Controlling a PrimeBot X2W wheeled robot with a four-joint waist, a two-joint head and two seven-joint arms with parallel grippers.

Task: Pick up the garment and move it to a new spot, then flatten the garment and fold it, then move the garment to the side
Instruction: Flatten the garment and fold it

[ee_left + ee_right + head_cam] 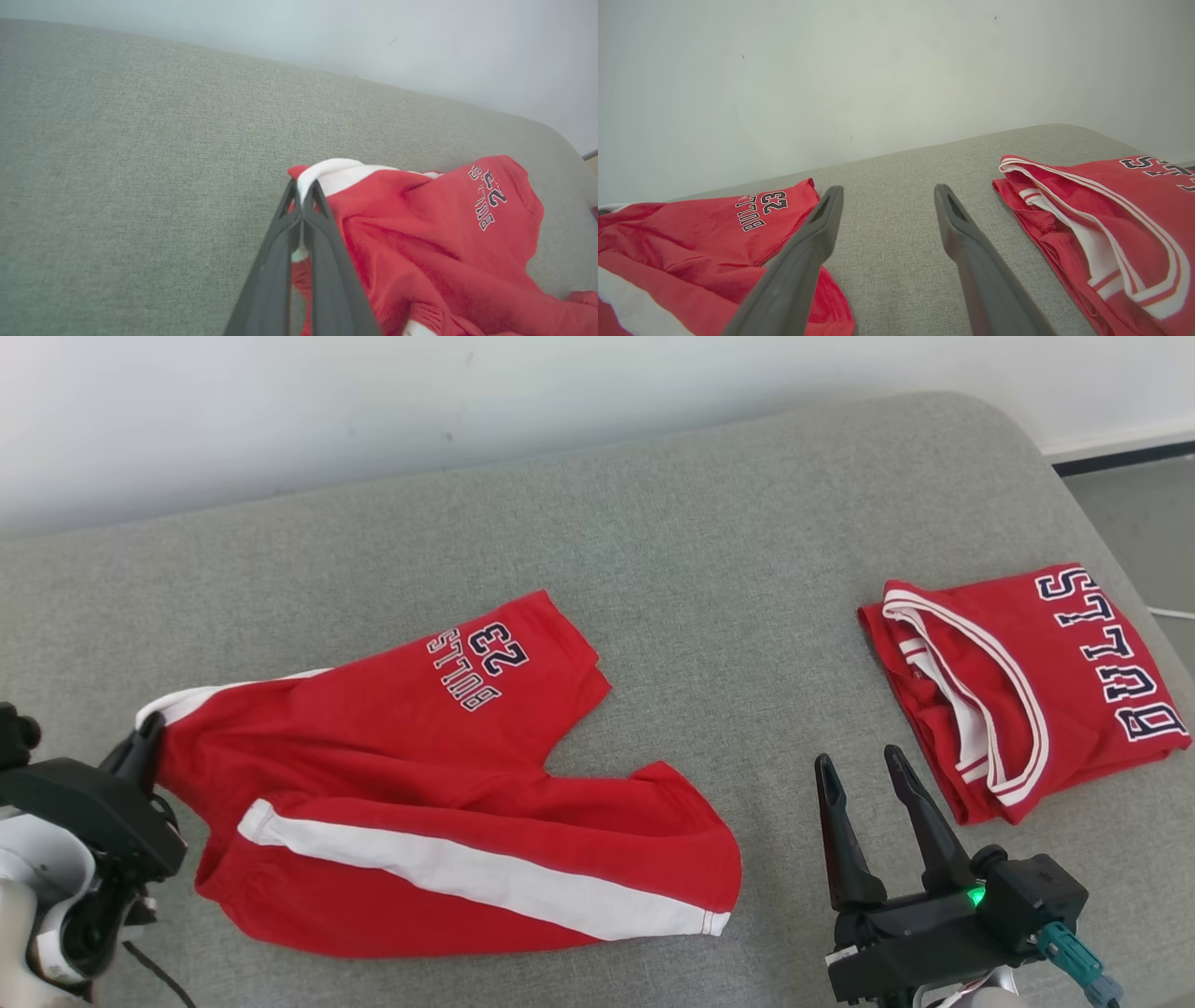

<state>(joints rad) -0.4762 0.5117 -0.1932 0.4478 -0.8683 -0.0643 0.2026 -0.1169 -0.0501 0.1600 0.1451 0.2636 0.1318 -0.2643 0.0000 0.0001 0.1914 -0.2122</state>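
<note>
Pinching the red shorts by a waistband corner at left edge of the surface, your L gripper fingers are clamped; R gripper fingers spread wide near front edge, beside folded jersey.

The shorts are red with a broad white side stripe and "BULLS 23" in navy outlined white. The folded jersey, near the cushion's right edge, is red with white striped trim and navy "BULLS" lettering. The cushion is flecked grey.
</note>
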